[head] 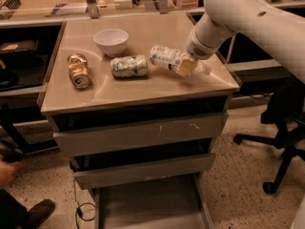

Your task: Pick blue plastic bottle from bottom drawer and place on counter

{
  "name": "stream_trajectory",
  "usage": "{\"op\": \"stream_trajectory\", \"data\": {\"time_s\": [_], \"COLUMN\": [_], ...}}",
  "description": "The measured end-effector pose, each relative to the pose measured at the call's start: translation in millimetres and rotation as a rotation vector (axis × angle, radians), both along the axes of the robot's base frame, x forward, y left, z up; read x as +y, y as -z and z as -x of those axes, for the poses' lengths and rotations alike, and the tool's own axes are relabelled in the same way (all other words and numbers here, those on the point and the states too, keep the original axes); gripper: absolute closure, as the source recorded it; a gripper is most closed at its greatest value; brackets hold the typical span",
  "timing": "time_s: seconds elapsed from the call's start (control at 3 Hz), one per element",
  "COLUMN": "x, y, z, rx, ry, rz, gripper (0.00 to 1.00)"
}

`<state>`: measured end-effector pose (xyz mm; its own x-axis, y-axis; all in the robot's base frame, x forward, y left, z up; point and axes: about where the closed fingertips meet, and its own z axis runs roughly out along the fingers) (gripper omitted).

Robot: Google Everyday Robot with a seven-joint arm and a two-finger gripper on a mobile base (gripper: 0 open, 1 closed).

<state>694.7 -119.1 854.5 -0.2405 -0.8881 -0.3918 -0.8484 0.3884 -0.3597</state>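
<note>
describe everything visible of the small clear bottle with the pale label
The small clear plastic bottle with a pale bluish-white printed label lies sideways, tilted, over the right of the glossy beige counter top, just right of the crushed silver-green can. The two-finger gripper clamps it near its right end. Whether it touches the counter is unclear.

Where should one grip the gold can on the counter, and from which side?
Probably its middle, from above, squeezing left and right flanks: the gold can lies flat, end toward camera. The gripper holds the blue plastic bottle over the counter.
</note>
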Motion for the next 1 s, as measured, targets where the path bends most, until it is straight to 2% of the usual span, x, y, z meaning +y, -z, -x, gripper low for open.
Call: {"op": "stream_trajectory", "data": {"time_s": [0.33, 0.67, 1.0], "x": [-4.3, -4.3, -4.2], "y": [7.6, 7.7, 7.7], "z": [-7.3, -7.3, -7.3], "rx": [0.015, 0.015, 0.015], "ry": [0.022, 0.022, 0.022], "rz": [0.001, 0.001, 0.001], "gripper": [1.0, 0.81, 0.58]}}
